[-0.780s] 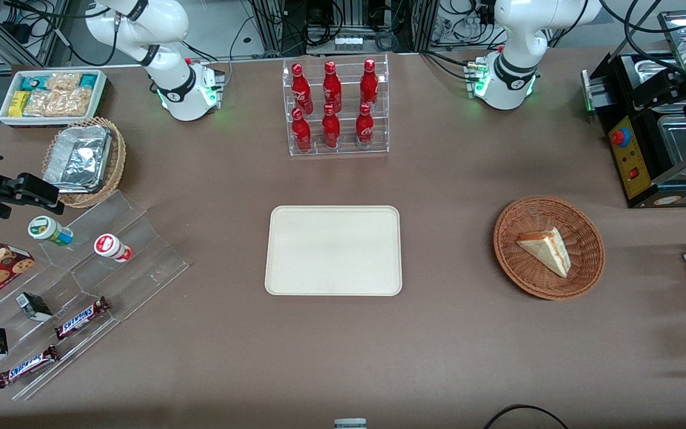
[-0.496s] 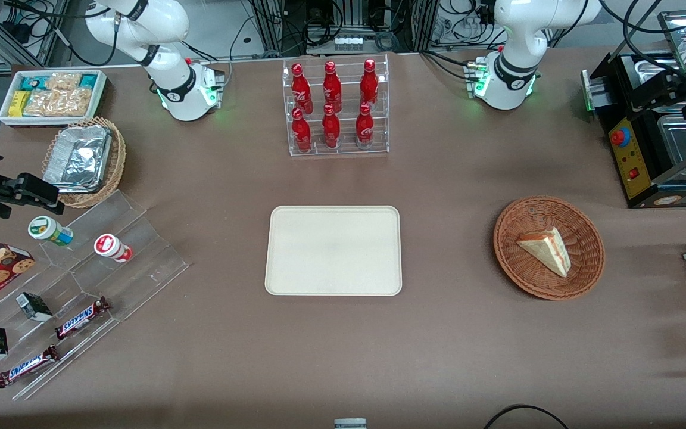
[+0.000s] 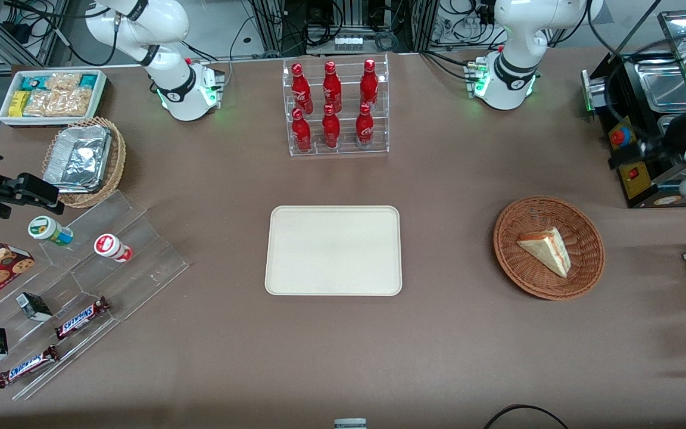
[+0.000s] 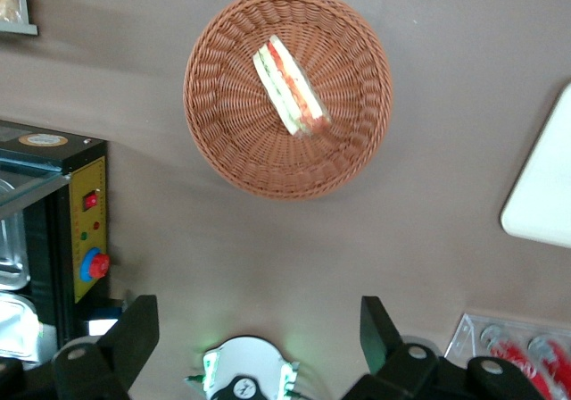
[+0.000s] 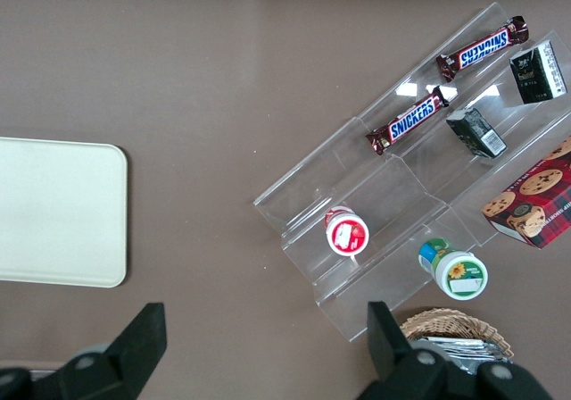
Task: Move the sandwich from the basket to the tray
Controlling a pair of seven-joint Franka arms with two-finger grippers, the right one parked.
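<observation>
The sandwich (image 3: 546, 250) (image 4: 290, 86), a pale bread wedge with pink and green filling, lies in the round reddish-brown wicker basket (image 3: 502, 238) (image 4: 223, 123). The cream tray (image 3: 334, 250) (image 4: 546, 195) (image 5: 53, 212) lies flat mid-table with nothing on it. My left gripper (image 3: 629, 156) (image 4: 259, 309) hangs high, farther from the front camera than the basket, in front of the black machine at the working arm's end. Its fingers (image 4: 143, 324) stand wide apart and hold nothing.
A black machine with a red button (image 3: 635, 155) (image 4: 85, 239) stands near the basket. A clear rack of red bottles (image 3: 337, 107) is farther back than the tray. Snack shelves (image 3: 75, 286), a foil-filled tan basket (image 3: 84, 161) and a white snack bin (image 3: 51, 95) lie toward the parked arm's end.
My left arm has swung down from the upper edge of the front view, over the black machine, nearer to the basket. The sandwich, basket and tray have not moved.
</observation>
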